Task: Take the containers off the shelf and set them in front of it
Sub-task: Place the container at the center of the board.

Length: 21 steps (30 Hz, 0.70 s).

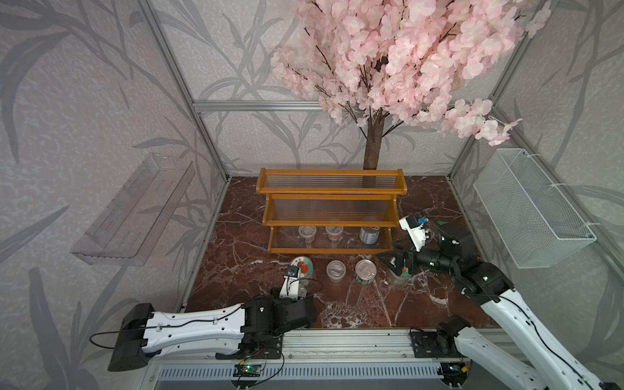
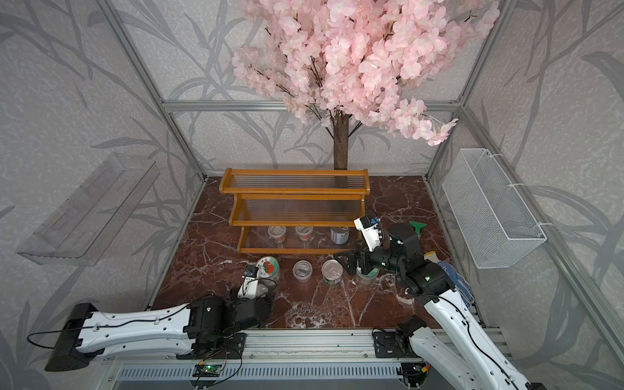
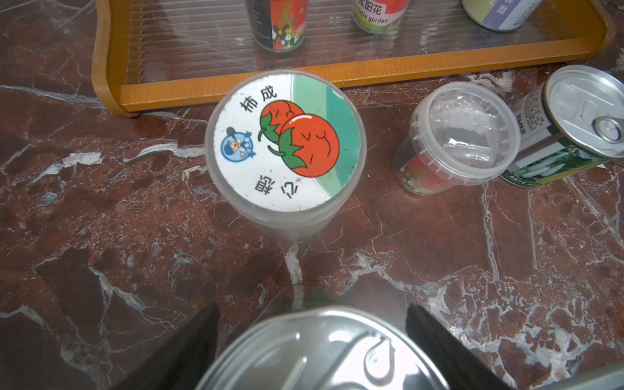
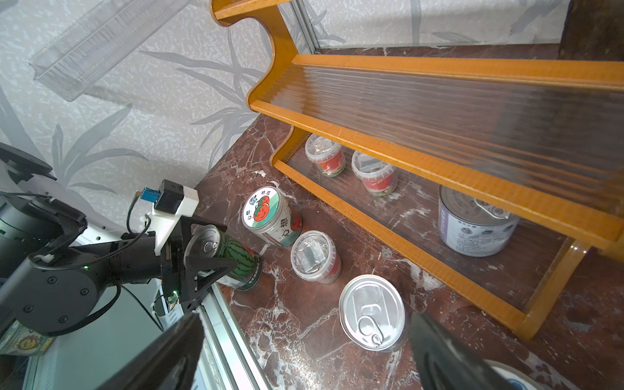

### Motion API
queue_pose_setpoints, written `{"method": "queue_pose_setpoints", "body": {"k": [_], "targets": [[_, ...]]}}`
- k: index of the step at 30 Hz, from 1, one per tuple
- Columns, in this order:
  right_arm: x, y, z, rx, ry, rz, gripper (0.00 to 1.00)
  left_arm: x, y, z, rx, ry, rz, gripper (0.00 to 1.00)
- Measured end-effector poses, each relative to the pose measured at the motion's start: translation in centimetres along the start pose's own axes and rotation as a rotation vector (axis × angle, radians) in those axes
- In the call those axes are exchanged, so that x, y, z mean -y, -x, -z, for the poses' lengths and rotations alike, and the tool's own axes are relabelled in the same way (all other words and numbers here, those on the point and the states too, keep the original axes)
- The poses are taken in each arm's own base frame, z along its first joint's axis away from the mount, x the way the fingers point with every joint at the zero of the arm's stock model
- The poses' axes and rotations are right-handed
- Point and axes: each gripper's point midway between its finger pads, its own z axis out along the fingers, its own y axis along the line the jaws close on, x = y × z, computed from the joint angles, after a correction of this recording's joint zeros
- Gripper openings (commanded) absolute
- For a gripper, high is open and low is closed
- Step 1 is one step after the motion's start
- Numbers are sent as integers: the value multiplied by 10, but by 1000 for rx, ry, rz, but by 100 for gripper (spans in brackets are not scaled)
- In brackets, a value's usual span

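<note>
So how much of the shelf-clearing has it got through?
More than half. Four containers stand on the marble before the shelf: a tomato-lid jar, a clear cup, a tin and another jar. A fifth, the watermelon tin, sits between the jaws of the left pincer; gripped or released, I can't tell. Left: two cups and a purple-label tin on the bottom tier.

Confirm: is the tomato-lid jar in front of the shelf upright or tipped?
Upright. The tomato-lid jar stands on its base on the marble, lid facing up, clear of the shelf.
</note>
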Motion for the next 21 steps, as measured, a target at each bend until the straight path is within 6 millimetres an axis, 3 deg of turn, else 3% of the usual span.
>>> {"method": "queue_pose_setpoints", "body": {"k": [10,15,21], "targets": [[-1,1,1,6,-1,4,99,3,10,9,30,-45,35,93],[-1,1,1,7,0,4,99,5,18,13,45,-45,36,90],[-1,1,1,7,0,4,99,5,15,12,18,-27,25,84]]}}
